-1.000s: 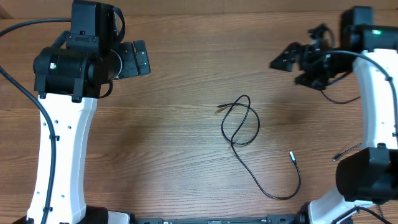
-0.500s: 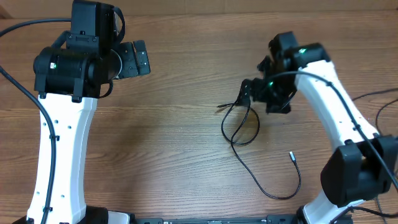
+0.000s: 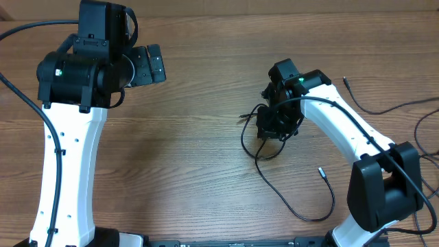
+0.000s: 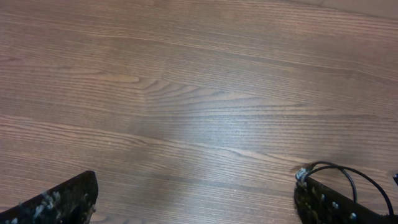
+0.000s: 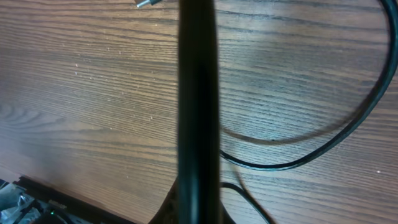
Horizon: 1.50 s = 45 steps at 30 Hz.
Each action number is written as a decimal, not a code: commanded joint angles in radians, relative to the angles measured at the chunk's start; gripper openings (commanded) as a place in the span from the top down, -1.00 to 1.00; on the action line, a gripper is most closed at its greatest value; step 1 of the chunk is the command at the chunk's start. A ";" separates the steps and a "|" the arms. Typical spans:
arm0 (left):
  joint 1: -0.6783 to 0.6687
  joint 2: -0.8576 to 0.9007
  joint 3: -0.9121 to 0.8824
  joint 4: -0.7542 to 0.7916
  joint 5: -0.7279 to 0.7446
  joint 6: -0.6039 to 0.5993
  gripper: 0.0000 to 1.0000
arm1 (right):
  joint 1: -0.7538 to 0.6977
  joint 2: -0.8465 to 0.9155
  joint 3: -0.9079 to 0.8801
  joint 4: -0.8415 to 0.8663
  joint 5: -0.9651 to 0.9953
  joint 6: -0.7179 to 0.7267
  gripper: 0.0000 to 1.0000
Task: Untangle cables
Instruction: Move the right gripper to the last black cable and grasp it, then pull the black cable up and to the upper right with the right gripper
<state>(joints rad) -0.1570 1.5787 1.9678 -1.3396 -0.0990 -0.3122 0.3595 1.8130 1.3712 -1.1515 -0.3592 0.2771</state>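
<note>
One thin black cable (image 3: 256, 154) lies mid-table in a loop, and its tail curls round to a small silvery plug (image 3: 320, 171). My right gripper (image 3: 269, 127) is down on the top of that loop, its fingers pressed together on the cable. The right wrist view shows the shut fingers (image 5: 198, 93) behind one dark bar, a cable close to the lens, with the cable (image 5: 292, 165) curving off beside them and a silvery plug tip (image 5: 146, 3) at the top edge. More thin cables (image 3: 384, 106) lie at the far right. At the back left my left gripper (image 3: 147, 65) is open over bare wood, its fingers (image 4: 62, 199) wide apart.
The table is brown wood grain. A loose cable end (image 3: 345, 81) points toward the right arm's white link (image 3: 343, 127). Another thin cord (image 3: 429, 134) runs off the right edge. The left arm's white link (image 3: 65, 158) stands along the left side.
The right arm swung in from the far right and came down on the top of the looped cable, then its jaws shut. The loop shifted slightly left. The left arm stayed still.
</note>
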 commanded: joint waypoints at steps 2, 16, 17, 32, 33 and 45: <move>0.006 0.004 -0.005 0.001 -0.008 -0.009 -0.99 | -0.002 -0.013 0.147 -0.085 0.074 0.007 0.92; 0.006 0.004 -0.005 0.001 -0.009 -0.009 -0.99 | -0.002 -0.014 1.214 -0.323 0.642 0.006 0.93; 0.006 0.004 -0.005 0.001 -0.009 -0.009 -0.99 | -0.002 -0.014 1.255 -0.293 0.705 0.006 0.93; 0.006 0.004 -0.005 0.001 -0.008 -0.010 -0.99 | -0.238 0.004 1.318 0.034 1.074 0.009 0.93; 0.006 0.004 -0.005 0.001 -0.008 -0.009 -0.99 | -0.266 0.010 1.318 0.044 1.049 0.009 0.92; 0.006 0.004 -0.005 0.001 -0.008 -0.010 -0.99 | -0.532 0.219 1.318 0.135 0.751 0.013 0.93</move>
<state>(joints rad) -0.1570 1.5787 1.9656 -1.3399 -0.0990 -0.3122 -0.1452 1.9697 2.6865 -1.0321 0.4870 0.2874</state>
